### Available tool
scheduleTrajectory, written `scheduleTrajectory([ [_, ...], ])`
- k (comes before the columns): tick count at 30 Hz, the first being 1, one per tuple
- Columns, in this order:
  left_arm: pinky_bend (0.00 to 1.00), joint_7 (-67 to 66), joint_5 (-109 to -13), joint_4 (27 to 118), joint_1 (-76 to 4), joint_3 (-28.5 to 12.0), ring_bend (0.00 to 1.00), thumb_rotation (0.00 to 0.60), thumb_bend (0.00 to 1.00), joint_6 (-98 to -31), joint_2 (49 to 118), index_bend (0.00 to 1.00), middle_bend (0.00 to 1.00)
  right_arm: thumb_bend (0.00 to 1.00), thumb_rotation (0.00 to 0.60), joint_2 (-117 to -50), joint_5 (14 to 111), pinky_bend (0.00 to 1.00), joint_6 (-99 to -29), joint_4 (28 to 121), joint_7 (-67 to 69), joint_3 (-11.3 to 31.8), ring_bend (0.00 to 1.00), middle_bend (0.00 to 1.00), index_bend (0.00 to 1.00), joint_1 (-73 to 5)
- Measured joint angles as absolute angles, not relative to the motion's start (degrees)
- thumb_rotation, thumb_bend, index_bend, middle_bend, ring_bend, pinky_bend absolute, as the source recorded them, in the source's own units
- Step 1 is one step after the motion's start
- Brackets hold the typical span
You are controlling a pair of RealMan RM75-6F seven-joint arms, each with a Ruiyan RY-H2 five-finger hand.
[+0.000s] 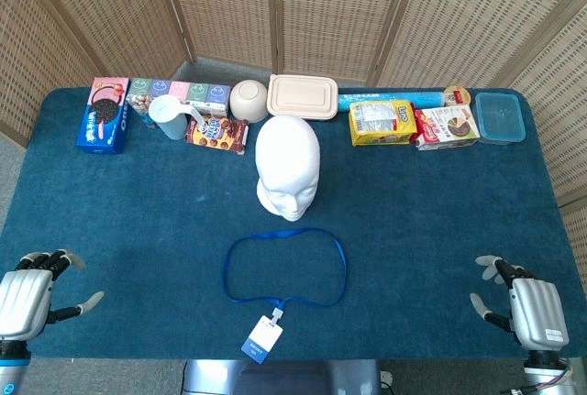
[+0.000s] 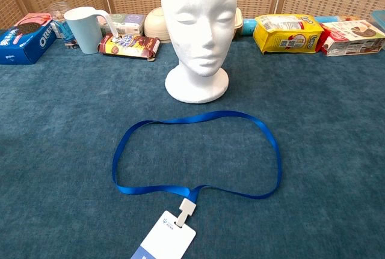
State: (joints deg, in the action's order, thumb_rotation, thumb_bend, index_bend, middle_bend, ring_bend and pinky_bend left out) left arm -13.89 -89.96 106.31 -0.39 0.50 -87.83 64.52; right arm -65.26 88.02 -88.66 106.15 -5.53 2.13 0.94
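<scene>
Blue lanyard (image 2: pixel 198 154) flat in open loop, white badge (image 2: pixel 163 240) at near end, print probably blue; before white foam head (image 2: pixel 198 27), upright.

Readable at the far left of the worktop: "OREO" in white letters on the blue biscuit box (image 2: pixel 24 38), clearest in the chest view and also legible along its side in the head view (image 1: pixel 103 115). On the yellow snack bag (image 2: pixel 287 32) at the far right, dark lettering, too small to spell out with certainty. On the brown cookie packet (image 2: pixel 129 45) near the white cup, blue-and-white brand lettering, too blurred to read. On the red-and-white box (image 2: pixel 352 36) at the far right edge, print too small to make out. On the badge card (image 2: pixel 166 238) at the near edge, only a faint small mark, not legible.
</scene>
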Motion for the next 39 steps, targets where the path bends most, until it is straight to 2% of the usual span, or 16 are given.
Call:
scheduleTrajectory([
  [14,0.30,-14.1,-90.3,107.2,-0.7,0.1,0.41,0.397,0.15,-88.3,63.3,0.45,0.42,0.28,0.600,-65.1,88.8,0.54,-88.1,106.0,-3.4,2.1,0.51,0.50,0.34,0.3],
  [17,0.30,-14.2,-90.4,107.6,-0.9,-0.2,0.41,0.397,0.15,-88.3,62.7,0.45,0.42,0.28,0.600,-64.8,89.2,0.57,-87.3,106.4,-2.2,1.8,0.53,0.51,0.34,0.0],
  [23,0.30,-14.4,-91.0,108.8,-1.5,-0.8,0.41,0.397,0.15,-88.4,61.2,0.45,0.42,0.28,0.600,-63.8,92.5,0.60,-83.6,107.3,3.2,0.6,0.60,0.55,0.35,-2.2],
  [26,0.30,-14.0,-91.4,109.6,-1.8,-1.1,0.41,0.393,0.15,-88.5,60.1,0.45,0.42,0.28,0.600,-63.5,95.1,0.60,-81.4,107.4,6.1,0.2,0.65,0.63,0.36,-4.3],
  [29,0.30,-13.6,-91.7,110.3,-1.8,-1.2,0.41,0.391,0.15,-88.9,58.6,0.45,0.42,0.28,0.599,-63.7,97.4,0.69,-78.6,107.1,7.5,0.6,0.75,0.74,0.37,-7.7],
  [31,0.30,-13.5,-92.0,110.6,-1.8,-1.2,0.41,0.392,0.15,-89.1,57.9,0.45,0.42,0.28,0.600,-64.2,98.0,0.82,-77.0,106.7,7.7,1.1,0.88,0.84,0.39,-9.6],
  [33,0.30,-13.5,-92.3,110.7,-1.7,-1.1,0.41,0.395,0.15,-89.2,57.4,0.45,0.42,0.28,0.600,-65.0,98.2,0.90,-76.1,105.9,7.1,1.9,0.95,0.88,0.40,-10.8],
  [36,0.30,-13.8,-92.9,110.8,-1.7,-0.9,0.41,0.393,0.15,-89.4,56.5,0.45,0.42,0.28,0.600,-66.2,98.5,0.98,-74.8,104.7,5.7,2.5,1.00,0.92,0.41,-12.3],
  [39,0.30,-14.2,-93.2,111.1,-1.7,-0.9,0.41,0.392,0.15,-89.4,55.2,0.45,0.42,0.28,0.600,-67.1,99.5,1.00,-71.6,103.0,5.4,2.7,1.00,0.96,0.41,-15.2],
])
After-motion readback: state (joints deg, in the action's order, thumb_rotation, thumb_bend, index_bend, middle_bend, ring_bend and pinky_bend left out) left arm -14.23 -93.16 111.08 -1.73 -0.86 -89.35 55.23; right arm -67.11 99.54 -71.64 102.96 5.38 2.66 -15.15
